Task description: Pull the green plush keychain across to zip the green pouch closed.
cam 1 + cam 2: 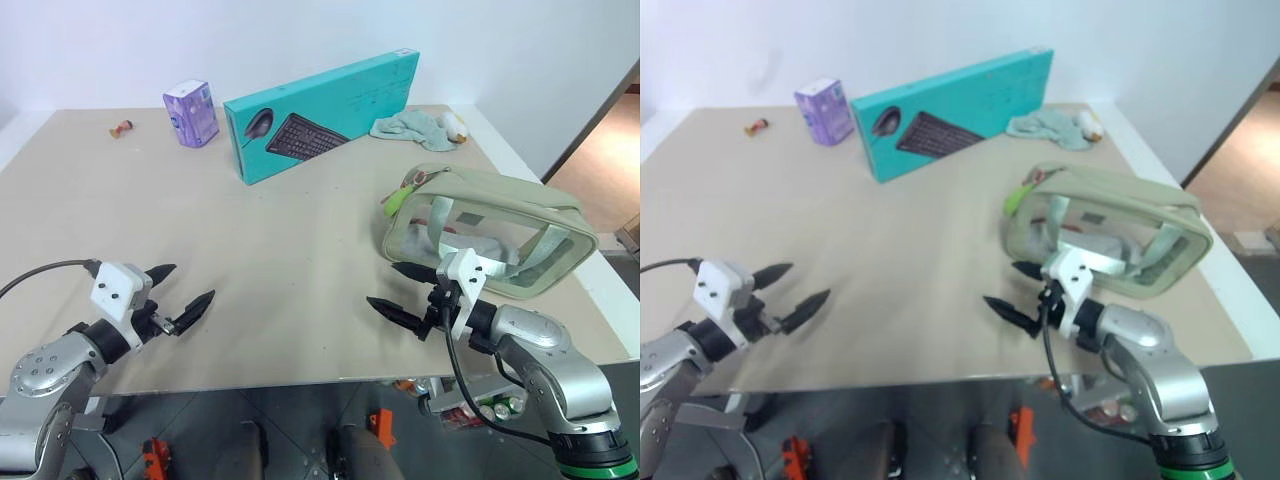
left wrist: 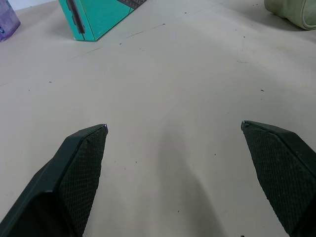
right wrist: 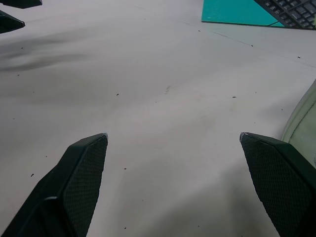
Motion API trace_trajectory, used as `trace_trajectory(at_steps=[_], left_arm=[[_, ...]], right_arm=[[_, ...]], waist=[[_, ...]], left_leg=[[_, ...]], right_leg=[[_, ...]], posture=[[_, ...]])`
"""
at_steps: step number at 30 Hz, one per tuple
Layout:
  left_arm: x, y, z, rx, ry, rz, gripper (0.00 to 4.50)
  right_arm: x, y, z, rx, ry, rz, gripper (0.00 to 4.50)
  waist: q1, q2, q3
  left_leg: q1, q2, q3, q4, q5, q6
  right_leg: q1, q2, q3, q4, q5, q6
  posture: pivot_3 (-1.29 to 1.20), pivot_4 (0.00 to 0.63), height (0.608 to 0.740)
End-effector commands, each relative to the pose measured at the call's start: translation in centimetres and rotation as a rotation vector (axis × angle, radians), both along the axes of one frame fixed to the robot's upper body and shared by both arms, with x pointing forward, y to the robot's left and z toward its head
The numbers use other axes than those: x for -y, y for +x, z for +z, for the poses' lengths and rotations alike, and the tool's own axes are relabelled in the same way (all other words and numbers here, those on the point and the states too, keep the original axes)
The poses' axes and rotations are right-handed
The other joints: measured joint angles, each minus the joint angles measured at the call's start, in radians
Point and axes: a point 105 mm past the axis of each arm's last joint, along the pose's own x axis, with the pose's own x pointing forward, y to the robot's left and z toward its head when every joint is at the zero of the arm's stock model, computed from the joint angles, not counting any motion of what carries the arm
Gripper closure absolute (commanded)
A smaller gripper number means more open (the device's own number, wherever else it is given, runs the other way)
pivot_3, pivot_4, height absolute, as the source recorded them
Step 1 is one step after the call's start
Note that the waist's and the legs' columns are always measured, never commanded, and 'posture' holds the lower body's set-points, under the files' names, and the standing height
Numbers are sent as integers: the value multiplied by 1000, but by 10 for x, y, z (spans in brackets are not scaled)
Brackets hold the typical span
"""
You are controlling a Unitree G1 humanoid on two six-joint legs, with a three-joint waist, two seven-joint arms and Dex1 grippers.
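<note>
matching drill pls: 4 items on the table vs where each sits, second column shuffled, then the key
Items:
1. keychain
2. keyboard box
3. purple pack
4. mint cloth

Places:
A. far side, left of the keyboard box
B. far side, right of the keyboard box
C. at the pouch's left end, by the zipper
D. standing on its long edge, middle of the far side

Pairs: 1-C, 2-D, 3-A, 4-B
</note>
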Motion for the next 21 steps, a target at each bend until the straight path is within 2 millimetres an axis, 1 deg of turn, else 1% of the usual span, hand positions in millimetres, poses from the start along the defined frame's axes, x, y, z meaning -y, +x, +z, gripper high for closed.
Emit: trace_trajectory(at_steps=[1,15,17,21], left_arm=[[2,0,8,45,5,-13,0],[7,-5,9,56,-25,-57,0],[9,-5,9,56,-27,-78,0],[20,-8,13,59,-19,-176,0]], right_arm=[[-5,-5,11,58,-7,38,42],[-8,-4,12,70,10,37,42],[-10,-4,14,72,14,42,42],[-14,-5,22,105,31,56,42]], waist=[[0,0,0],[0,0,0],[0,0,0],[0,0,0]], left_leg=[[0,0,0,0,0,0],[0,0,0,0,0,0],[0,0,0,0,0,0],[0,0,0,0,0,0]], right_leg=[[0,0,0,0,0,0],[0,0,0,0,0,0],[0,0,0,0,0,0],[0,0,0,0,0,0]], posture=[[0,150,740],[0,150,740],[0,150,740],[0,150,740]])
